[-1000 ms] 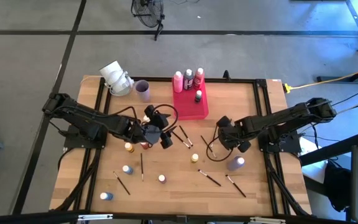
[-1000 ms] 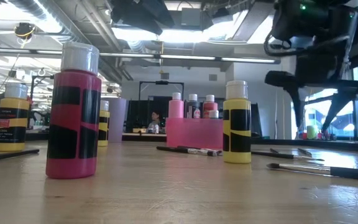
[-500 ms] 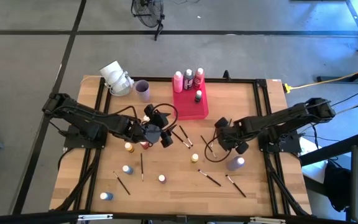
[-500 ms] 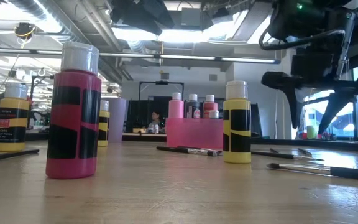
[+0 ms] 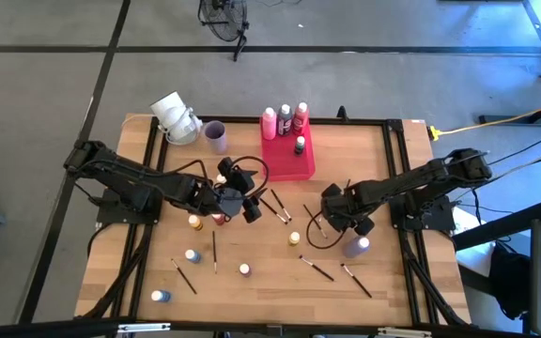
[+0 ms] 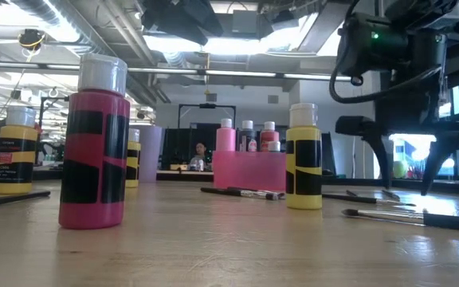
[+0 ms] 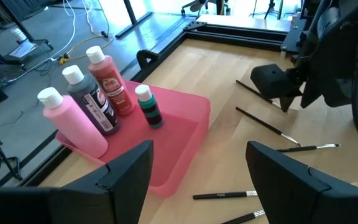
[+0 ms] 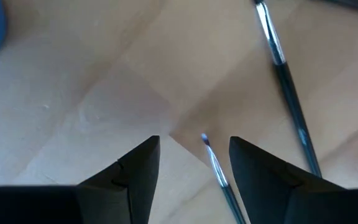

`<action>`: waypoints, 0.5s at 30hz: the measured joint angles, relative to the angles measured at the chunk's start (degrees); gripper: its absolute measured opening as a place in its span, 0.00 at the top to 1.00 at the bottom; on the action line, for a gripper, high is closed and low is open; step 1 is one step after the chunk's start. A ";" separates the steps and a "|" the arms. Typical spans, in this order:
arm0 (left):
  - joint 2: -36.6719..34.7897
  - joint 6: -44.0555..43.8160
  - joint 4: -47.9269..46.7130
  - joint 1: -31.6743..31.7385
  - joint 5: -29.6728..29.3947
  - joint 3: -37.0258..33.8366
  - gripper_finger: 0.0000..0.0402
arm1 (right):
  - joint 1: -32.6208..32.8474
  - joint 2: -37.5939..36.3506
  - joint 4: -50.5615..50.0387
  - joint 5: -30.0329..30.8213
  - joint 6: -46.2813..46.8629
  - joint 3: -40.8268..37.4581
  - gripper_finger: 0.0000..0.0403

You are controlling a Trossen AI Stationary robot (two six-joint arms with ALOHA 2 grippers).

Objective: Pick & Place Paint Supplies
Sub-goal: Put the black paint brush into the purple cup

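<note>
My right gripper (image 8: 194,167) points down, open, low over the table right of centre (image 5: 332,214). Its fingers stand on either side of a thin dark paintbrush's pale tip (image 8: 212,163) without touching it. A second brush (image 8: 288,81) lies flat beside it. In the low view its fingers (image 6: 377,155) hang just above the wood. My left gripper (image 7: 197,180) waits open and empty above mid-table (image 5: 244,203), facing the pink tray (image 7: 182,127). That tray holds three tall bottles (image 7: 98,99) and a small green one (image 7: 148,106), all upright.
Loose bottles stand on the near half of the table (image 5: 192,255) (image 5: 244,269) (image 5: 294,238), a purple one (image 5: 356,247) close to my right gripper. More brushes lie flat (image 5: 214,252) (image 5: 316,268) (image 5: 356,280). A lilac cup (image 5: 215,136) stands at the far left.
My right gripper has sunk toward the table and drifted slightly toward the table's left, tipping more upright over the brush. Its fingers have kept the same gap. My left arm has kept still.
</note>
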 joint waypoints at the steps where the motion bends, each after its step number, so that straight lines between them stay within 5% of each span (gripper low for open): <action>1: 0.02 0.00 -0.02 0.00 0.00 0.00 0.37 | 0.00 0.05 0.07 -0.36 0.01 0.00 0.51; 15: 0.66 0.00 -0.15 0.00 -0.26 0.00 0.37 | -0.24 0.04 0.60 -1.65 -0.55 0.00 0.52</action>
